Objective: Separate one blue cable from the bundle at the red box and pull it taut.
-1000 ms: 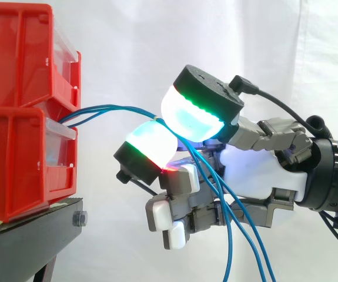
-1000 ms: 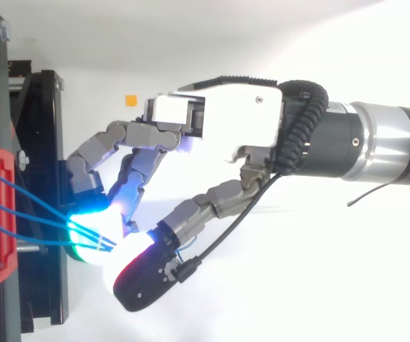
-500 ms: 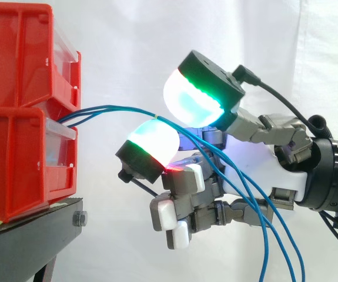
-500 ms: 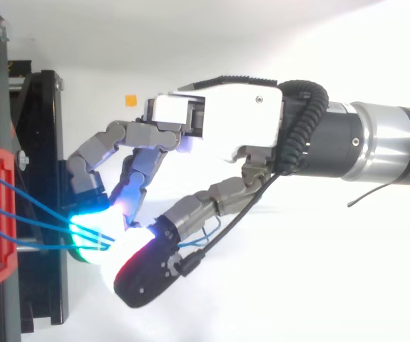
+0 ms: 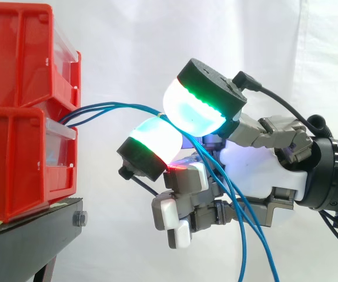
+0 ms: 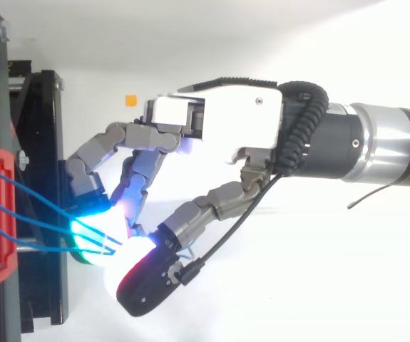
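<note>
Finding: the hand (image 5: 257,170) sits at 3 o'clock of the stacked red plastic boxes (image 5: 16,117), which rest on the black stand (image 5: 33,229). The bundle of thin blue cables (image 5: 119,107) leaves the gap between the two boxes, runs toward 3 o'clock over the lower pad (image 5: 157,138), and passes under the upper pad (image 5: 192,111). It then drops across the palm toward 5 o'clock.

Change noted: half a second ago the upper pad stood only slightly higher. It has now come back down against the lower pad. The loose tails, which had fanned out toward 4 o'clock, now hang steeper and closer together.

Hand state: closed, its curled fingers pinching the cables between the two pads.

Assessment: the top view shows several strands converging from the boxes into the one pinch, so no single cable looks isolated. The span to the boxes is arched, not taut. In my judgement the re-grip has captured the whole bundle, and separation remains outstanding.
</note>
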Tool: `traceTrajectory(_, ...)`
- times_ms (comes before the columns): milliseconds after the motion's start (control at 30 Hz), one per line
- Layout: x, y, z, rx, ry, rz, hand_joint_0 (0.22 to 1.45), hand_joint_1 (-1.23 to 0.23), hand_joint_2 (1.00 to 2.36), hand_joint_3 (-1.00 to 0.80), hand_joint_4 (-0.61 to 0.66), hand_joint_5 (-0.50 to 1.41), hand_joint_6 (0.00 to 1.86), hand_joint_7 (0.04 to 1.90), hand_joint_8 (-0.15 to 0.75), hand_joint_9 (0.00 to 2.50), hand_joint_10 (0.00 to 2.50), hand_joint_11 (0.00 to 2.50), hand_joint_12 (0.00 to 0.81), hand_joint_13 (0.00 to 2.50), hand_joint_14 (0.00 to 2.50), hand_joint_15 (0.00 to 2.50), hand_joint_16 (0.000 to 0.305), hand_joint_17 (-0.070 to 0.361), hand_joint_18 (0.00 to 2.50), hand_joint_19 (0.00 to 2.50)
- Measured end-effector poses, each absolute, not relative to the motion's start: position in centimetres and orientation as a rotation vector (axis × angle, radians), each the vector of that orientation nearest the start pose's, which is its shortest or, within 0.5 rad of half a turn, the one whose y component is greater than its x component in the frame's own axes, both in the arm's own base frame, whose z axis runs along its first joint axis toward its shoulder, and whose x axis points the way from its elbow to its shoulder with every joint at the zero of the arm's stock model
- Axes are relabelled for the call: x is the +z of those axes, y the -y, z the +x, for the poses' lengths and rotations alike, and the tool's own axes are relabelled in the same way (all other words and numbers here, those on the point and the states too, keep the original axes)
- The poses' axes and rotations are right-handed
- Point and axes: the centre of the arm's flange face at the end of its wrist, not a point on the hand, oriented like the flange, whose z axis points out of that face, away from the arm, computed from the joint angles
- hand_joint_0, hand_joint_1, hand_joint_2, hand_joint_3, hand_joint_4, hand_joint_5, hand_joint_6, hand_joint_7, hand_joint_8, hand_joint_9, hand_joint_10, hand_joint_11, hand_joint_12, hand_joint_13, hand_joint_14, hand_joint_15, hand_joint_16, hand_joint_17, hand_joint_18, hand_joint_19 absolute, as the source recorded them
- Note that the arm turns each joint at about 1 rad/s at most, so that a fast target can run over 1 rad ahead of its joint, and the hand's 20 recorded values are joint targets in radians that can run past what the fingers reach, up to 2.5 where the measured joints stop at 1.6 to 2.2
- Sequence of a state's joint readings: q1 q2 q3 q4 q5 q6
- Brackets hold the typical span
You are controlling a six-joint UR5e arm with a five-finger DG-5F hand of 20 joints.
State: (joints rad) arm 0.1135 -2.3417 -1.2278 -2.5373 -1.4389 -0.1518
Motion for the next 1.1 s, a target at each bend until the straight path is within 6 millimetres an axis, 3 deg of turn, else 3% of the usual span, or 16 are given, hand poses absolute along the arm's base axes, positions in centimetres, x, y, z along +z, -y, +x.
traceTrajectory(200, 22.33, 5.84, 77.92, 1.169, -1.12, 1.003, 0.8, -0.99, 1.0, -0.5, -0.04, -0.14, 0.92, 1.35, 0.297, 1.14, 0.03, 0.95, 0.359, 1.02, 0.02, 0.61, 0.042, 0.095, 0.89, 0.7)
traceTrajectory(367, 22.35, 5.84, 77.92, 1.169, -1.12, 1.003, 0.7, -1.06, 1.0, -0.5, 0.05, -0.12, 0.92, 1.31, 0.301, 1.15, 0.03, 0.96, 0.356, 1.02, 0.03, 0.62, 0.041, 0.093, 0.88, 0.71)
traceTrajectory(700, 22.35, 5.92, 77.9, 1.167, -1.12, 1.004, 0.59, -1.03, 1.0, -0.5, 0.08, -0.11, 0.91, 1.3, 0.309, 1.21, 0.03, 0.95, 0.364, 1.05, 0.02, 0.63, 0.042, 0.094, 0.91, 0.74)
traceTrajectory(1000, 22.37, 6.08, 77.9, 1.167, -1.118, 1.006, 0.48, -0.96, 1.0, -0.5, 0.1, -0.11, 0.9, 1.25, 0.33, 1.2, 0.02, 0.94, 0.389, 1.06, 0.02, 0.63, 0.048, 0.108, 0.95, 0.74)
traceTrajectory(1100, 22.35, 6.11, 77.9, 1.167, -1.118, 1.006, 0.48, -0.79, 1.0, -0.5, 0.11, -0.12, 0.89, 1.21, 0.335, 1.2, 0.03, 0.92, 0.397, 1.06, 0.02, 0.62, 0.05, 0.112, 0.96, 0.75)
